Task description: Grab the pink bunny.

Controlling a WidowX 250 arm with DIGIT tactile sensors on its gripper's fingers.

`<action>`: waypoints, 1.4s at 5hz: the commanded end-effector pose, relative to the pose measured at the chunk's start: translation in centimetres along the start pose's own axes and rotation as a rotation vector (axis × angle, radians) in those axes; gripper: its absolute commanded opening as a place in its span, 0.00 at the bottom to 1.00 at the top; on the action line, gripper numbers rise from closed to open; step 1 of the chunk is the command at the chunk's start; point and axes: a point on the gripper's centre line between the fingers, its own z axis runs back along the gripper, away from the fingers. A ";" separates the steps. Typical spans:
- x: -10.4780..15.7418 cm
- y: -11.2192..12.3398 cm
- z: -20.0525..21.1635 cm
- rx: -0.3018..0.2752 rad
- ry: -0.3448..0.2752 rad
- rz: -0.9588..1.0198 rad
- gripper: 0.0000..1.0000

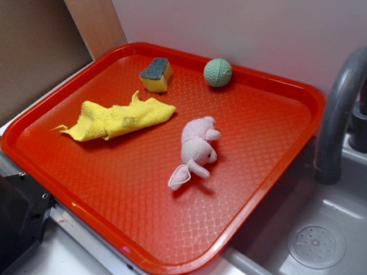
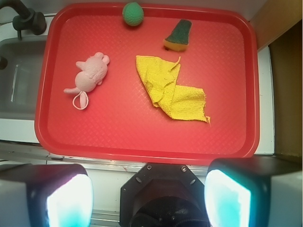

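red plastic tray (image 1: 269, 189) fills most of the exterior view, and its surface has a small diamond pattern. the pink bunny (image 1: 196, 149) lies on the tray a little right of the centre of the frame, on its side, with one long ear stretched toward the lower left. in the wrist view the same pink bunny (image 2: 90, 75) is in the left part of the tray, a little above the middle of the frame, and nothing touches it.

the yellow cloth (image 1: 117, 119) lies crumpled in the left half of the exterior view, apart from the bunny. a sponge (image 1: 156, 74) with a yellow body and a dark green top sits near the far rim of the tray, above the cloth. the mint green ball (image 1: 218, 72) rests to the right of the sponge, just beside the far rim.

a grey sink (image 1: 321, 240) with a round drain is at the lower right of the exterior view, and a grey faucet (image 1: 338, 114) curves up at the right edge.

the pincer (image 2: 149, 196) shows at the bottom of the wrist view. its two fingers (image 2: 66, 198) are spread wide apart and hold nothing, and they sit below the near rim of the tray, well apart from the bunny.
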 end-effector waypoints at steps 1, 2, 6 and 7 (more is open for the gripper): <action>0.0 0.0 0.0 0.000 0.000 0.000 1.00; 2.1 -2.6 -4.9 0.070 0.110 0.051 1.00; 10.4 -10.5 -20.7 -0.221 -0.017 0.226 1.00; 10.6 -11.6 -23.5 -0.194 0.033 0.194 1.00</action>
